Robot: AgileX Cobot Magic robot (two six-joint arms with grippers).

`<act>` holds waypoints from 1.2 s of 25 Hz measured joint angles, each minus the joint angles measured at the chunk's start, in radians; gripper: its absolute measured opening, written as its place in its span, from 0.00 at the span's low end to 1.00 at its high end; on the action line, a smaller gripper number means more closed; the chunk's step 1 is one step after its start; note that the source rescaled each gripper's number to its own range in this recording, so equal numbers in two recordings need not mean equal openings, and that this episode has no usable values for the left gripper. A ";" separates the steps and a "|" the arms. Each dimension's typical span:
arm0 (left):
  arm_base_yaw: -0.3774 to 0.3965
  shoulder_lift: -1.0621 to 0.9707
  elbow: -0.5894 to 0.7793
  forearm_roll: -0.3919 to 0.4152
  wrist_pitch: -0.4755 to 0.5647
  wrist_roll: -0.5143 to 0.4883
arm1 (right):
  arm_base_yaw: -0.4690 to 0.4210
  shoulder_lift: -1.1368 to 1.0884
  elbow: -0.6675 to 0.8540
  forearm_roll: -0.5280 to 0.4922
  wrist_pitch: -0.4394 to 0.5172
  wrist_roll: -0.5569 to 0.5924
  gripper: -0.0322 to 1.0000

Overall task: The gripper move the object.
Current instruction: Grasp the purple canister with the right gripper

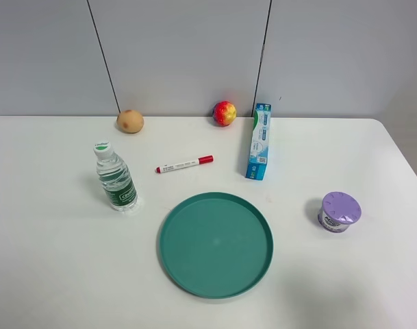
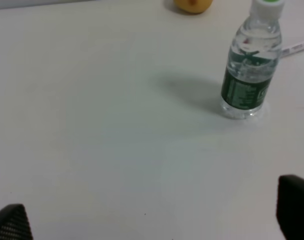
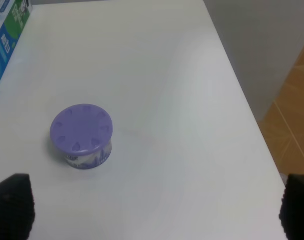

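The small round jar with the lavender-purple dotted lid (image 1: 339, 211) stands upright on the white table at the right, to the right of the teal plate (image 1: 216, 244). It also shows in the right wrist view (image 3: 82, 135). My right gripper (image 3: 154, 212) is open and empty, and its black fingertips (image 3: 12, 206) sit wide apart, short of the jar and not touching it. My left gripper (image 2: 152, 220) is open and empty over bare table, short of the water bottle (image 2: 249, 65). Neither gripper shows in the exterior high view.
A green-capped water bottle (image 1: 116, 178) stands left of the plate. A red marker (image 1: 184, 164), a blue-green box (image 1: 259, 141), a potato (image 1: 130, 121) and an apple (image 1: 224, 113) lie further back. The table's right edge (image 3: 244, 100) runs near the jar.
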 joint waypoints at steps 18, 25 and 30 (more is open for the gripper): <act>0.000 0.000 0.000 0.000 0.000 0.000 | 0.000 0.000 0.000 0.000 0.000 0.000 1.00; 0.000 0.000 0.000 0.000 0.000 0.000 | 0.000 0.000 0.000 0.000 0.000 0.000 1.00; 0.000 0.000 0.000 0.000 0.000 0.000 | 0.000 0.000 -0.001 0.000 0.003 0.004 1.00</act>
